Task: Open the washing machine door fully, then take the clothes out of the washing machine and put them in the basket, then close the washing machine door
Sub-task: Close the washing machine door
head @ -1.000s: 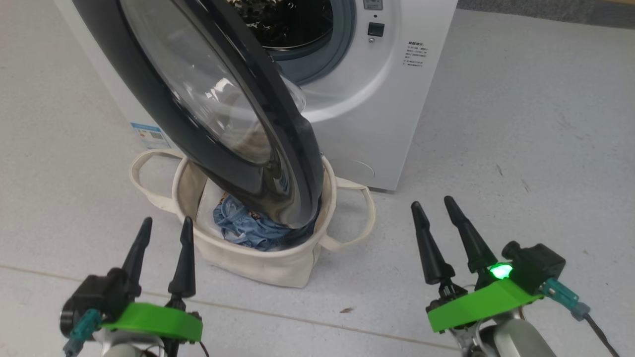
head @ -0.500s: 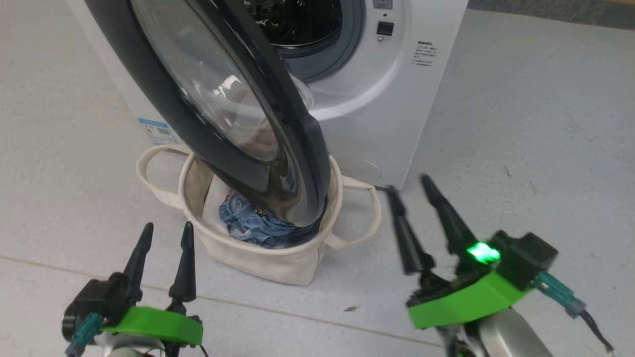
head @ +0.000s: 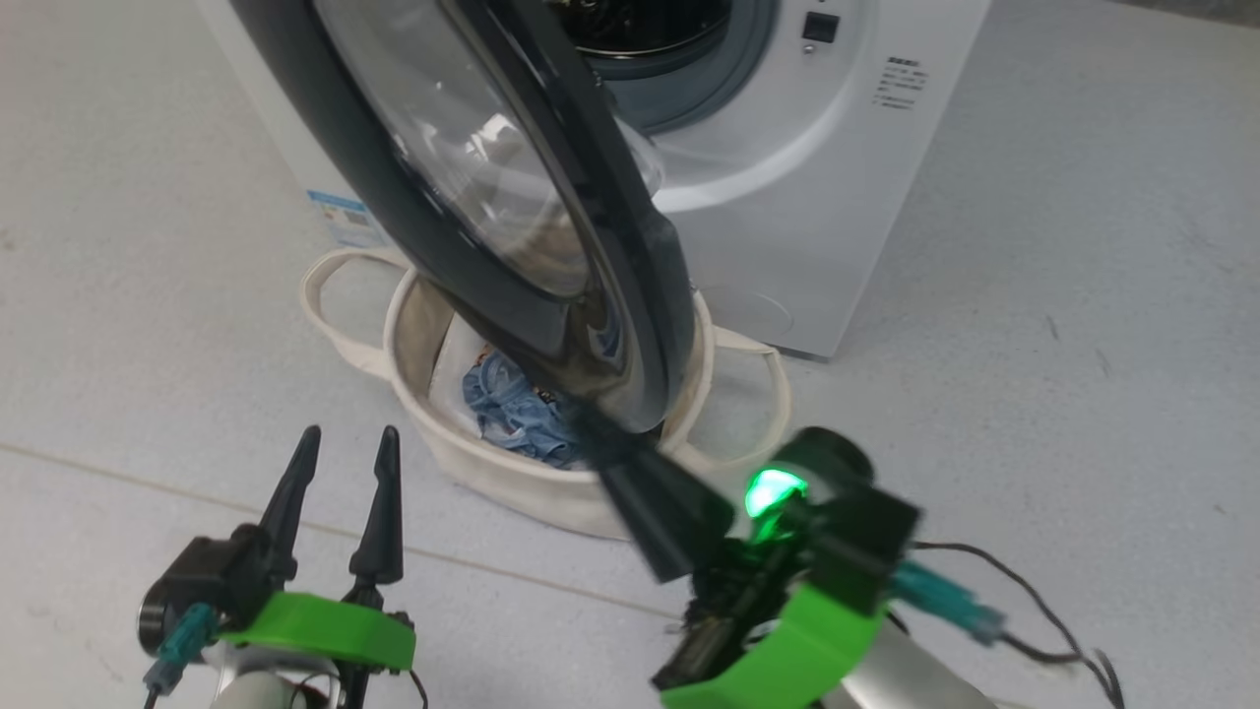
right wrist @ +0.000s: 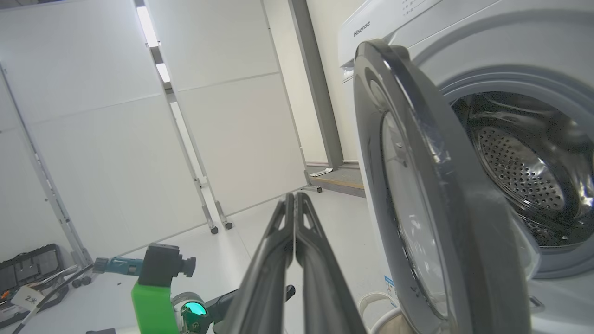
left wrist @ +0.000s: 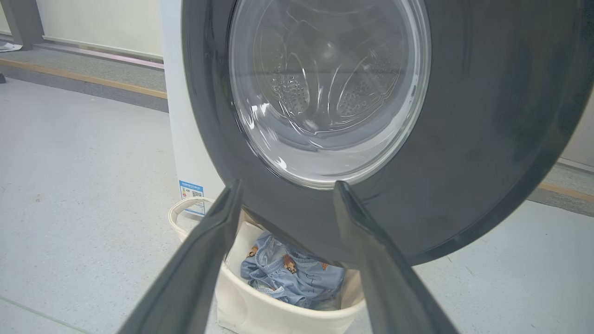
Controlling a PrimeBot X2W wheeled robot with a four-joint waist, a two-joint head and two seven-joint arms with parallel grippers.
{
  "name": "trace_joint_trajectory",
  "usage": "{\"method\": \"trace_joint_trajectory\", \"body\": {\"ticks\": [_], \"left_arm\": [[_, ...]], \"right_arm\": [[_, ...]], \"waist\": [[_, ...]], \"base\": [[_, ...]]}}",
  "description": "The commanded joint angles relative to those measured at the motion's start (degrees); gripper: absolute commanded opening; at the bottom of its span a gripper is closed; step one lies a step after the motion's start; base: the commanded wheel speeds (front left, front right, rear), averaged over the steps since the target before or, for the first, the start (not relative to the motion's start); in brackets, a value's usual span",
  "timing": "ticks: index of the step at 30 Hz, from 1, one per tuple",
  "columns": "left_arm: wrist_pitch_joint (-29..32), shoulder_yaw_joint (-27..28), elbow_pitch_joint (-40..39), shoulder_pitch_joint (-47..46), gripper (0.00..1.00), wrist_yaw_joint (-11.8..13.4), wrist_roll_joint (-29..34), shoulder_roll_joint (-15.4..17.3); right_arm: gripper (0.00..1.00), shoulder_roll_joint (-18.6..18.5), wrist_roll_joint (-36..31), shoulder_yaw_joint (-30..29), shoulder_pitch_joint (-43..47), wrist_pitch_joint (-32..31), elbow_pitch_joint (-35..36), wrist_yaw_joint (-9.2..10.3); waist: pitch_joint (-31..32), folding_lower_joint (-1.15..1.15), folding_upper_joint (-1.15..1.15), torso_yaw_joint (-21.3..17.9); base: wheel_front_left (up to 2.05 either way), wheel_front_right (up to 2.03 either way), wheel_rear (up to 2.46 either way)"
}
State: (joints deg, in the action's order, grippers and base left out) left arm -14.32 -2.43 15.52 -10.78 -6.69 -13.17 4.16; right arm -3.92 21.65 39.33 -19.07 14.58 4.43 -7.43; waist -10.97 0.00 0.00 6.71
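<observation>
Pointing far-left, fingers (right wrist: 274, 250) pressed together, your right end effector (right wrist: 293, 200) is sitting just beside the near edge of the washing machine door (head: 640, 295), over the basket (head: 492, 475); your spread left end effector (head: 350, 435) is farther off.

The right gripper (right wrist: 294, 197) is rising from the bottom centre, its two dark fingers pressing together on nothing. Just right of it the washing machine door (right wrist: 417, 195) is standing open, edge-on, baring the perforated steel drum (right wrist: 524, 176) of the washing machine (right wrist: 487, 51) at far right.
</observation>
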Motion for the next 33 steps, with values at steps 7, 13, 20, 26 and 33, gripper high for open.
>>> {"method": "trace_joint_trajectory", "body": {"ticks": [7,13,20,26,33], "left_arm": [[-0.68,2.41,-0.94,-2.59,1.0,-0.64,0.3,-0.19],[-0.68,2.09,-0.46,-2.91,1.0,-0.72,0.28,-0.69],[-0.68,1.93,-0.56,-3.32,1.0,-0.77,0.29,-1.0],[-0.68,1.56,-1.39,-4.19,1.0,-0.78,-0.04,-1.18],[-0.68,0.73,-1.67,-5.36,1.0,-0.79,-0.46,-1.25]], "right_arm": [[0.0,0.52,-2.21,3.6,-5.04,0.42,-5.3,-0.06],[0.0,0.96,-4.02,-1.09,-4.69,0.42,-9.36,-0.06],[0.0,1.02,-3.11,-3.66,-5.04,0.42,-10.42,-0.06],[0.0,1.03,-2.71,-4.89,-6.72,0.42,-11.92,-0.06],[0.0,1.03,-1.49,-6.12,-10.52,0.42,-15.36,-0.06]], "waist": [[-1.15,0.0,0.0,1.78],[-2.03,0.0,0.0,2.95],[-3.18,0.0,0.0,3.47],[-5.18,0.0,0.0,3.53],[-8.12,0.0,0.0,3.29]], "base": [[0.0,0.0,0.0],[0.0,0.0,0.0],[0.0,0.0,0.0],[0.0,0.0,0.0],[0.0,0.0,0.0]]}}
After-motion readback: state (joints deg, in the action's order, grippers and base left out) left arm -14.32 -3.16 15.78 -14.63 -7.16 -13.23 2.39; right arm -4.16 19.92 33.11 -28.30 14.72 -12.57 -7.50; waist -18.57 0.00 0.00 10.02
